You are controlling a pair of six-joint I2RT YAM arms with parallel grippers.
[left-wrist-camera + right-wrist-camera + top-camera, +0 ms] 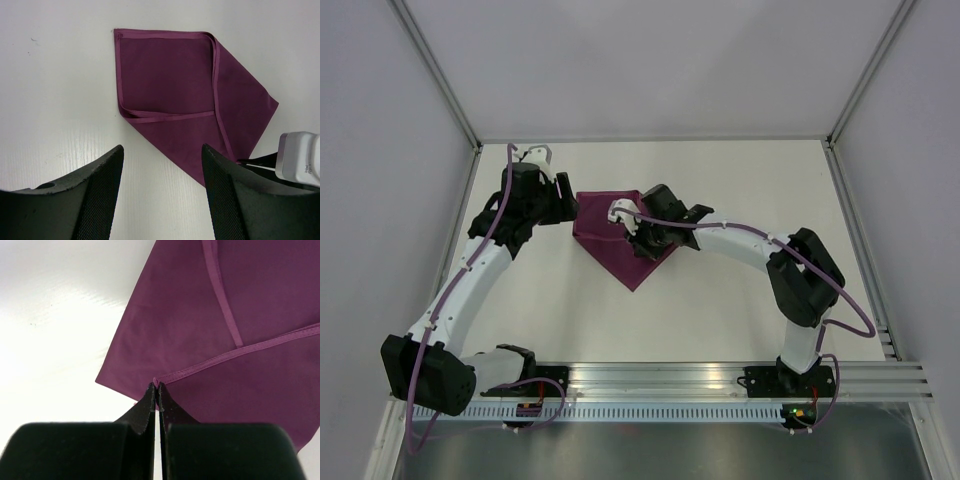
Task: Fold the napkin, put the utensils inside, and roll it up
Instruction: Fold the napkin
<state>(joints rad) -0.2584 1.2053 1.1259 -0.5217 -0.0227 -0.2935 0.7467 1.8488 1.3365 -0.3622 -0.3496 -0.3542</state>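
Right pincer [157, 386] pinches a hemmed corner of the napkin [180, 330], fold partly made.
Napkin lies on the counter [55, 100], left pincer [161, 150] spread beside it. Carry the corner low, lining hems up.

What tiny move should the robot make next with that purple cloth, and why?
Probably lift the right fingers slightly and draw the corner across: they are shut on a hemmed corner of the partly folded napkin, while the left fingers hover open beside it.

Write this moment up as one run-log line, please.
dark magenta-purple cloth napkin: partly folded | left end effector: open, beside it | right end effector: shut on its hemmed corner | utensils: none in view
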